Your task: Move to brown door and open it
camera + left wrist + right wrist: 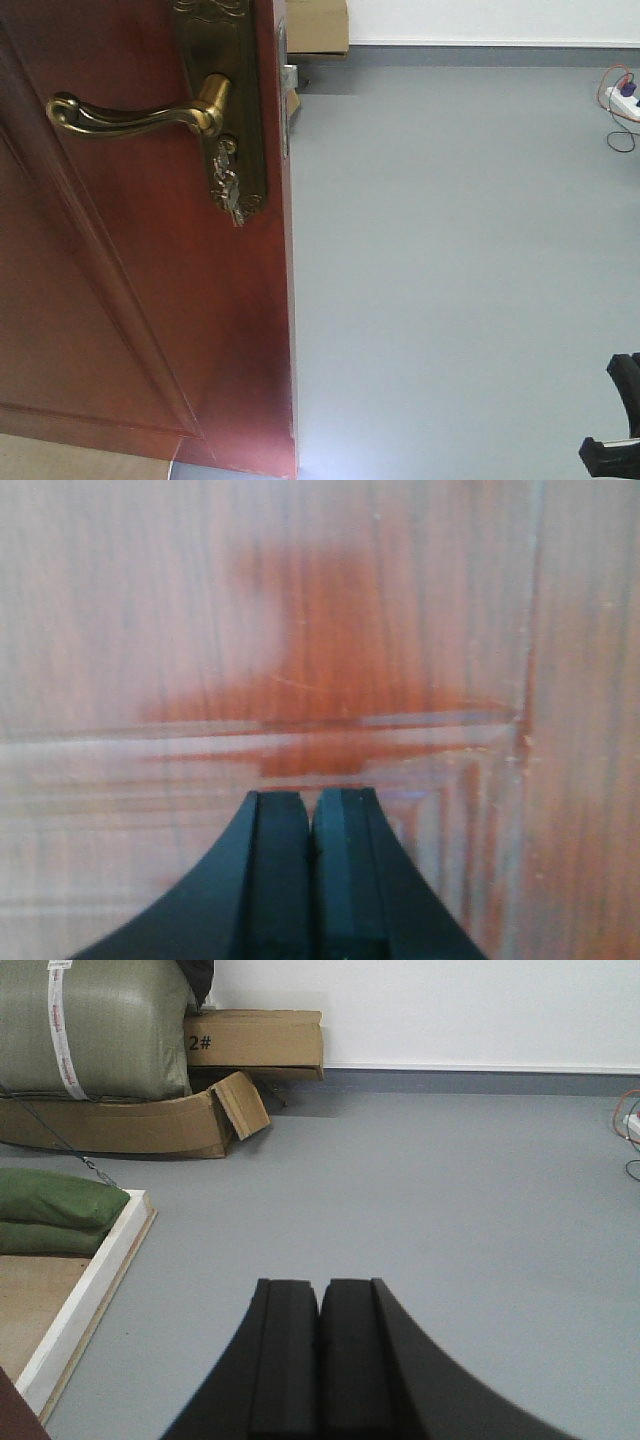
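The brown door fills the left of the front view, glossy reddish wood, with its free edge running down the middle. A curved brass lever handle sticks out to the left from an ornate brass plate. Keys dangle below it. My left gripper is shut with nothing between its fingers, close in front of the door's panel moulding. My right gripper is shut and empty too, pointing over the bare grey floor, clear of the door.
A white wooden frame lies low on the left, with green bags behind it. Cardboard boxes and a large green sack stand against the far wall. A power strip with cables lies at the far right.
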`<state>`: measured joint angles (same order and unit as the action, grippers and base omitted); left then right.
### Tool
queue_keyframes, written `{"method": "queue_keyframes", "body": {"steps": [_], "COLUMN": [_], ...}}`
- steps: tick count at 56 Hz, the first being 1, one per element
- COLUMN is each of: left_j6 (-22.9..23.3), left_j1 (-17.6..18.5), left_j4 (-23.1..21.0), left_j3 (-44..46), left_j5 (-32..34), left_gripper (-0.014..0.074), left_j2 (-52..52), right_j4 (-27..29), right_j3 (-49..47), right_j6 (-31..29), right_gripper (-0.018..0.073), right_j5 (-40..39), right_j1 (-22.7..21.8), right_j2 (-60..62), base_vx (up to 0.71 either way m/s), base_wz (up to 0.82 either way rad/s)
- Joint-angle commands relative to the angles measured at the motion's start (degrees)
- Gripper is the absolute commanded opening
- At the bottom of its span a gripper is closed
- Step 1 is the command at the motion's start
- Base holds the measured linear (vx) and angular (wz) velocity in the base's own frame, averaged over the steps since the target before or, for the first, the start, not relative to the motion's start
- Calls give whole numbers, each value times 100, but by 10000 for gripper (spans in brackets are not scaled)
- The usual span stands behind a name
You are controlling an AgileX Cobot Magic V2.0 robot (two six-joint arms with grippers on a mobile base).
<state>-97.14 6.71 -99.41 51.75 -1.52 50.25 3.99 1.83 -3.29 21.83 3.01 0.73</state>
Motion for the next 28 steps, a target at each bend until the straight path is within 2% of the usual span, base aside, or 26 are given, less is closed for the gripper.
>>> {"method": "queue_keyframes", "body": {"steps": [1,28], "left_j6": [36,36], "left_j1": [18,18], "left_j4": [-23,-23], "left_j3": [168,168], "left_j5": [-106,-106], "left_gripper": [-6,-6], "left_j2": [-29,-29], "right_j4": [-19,-19], "right_j3": [19,19], "right_j6": [-45,-45], "right_gripper": [0,0], "right_j5": [-469,-464], "right_j1": [8,8], "right_j2": [32,32], "base_vx": [3,1], "base_wz": [3,1]}}
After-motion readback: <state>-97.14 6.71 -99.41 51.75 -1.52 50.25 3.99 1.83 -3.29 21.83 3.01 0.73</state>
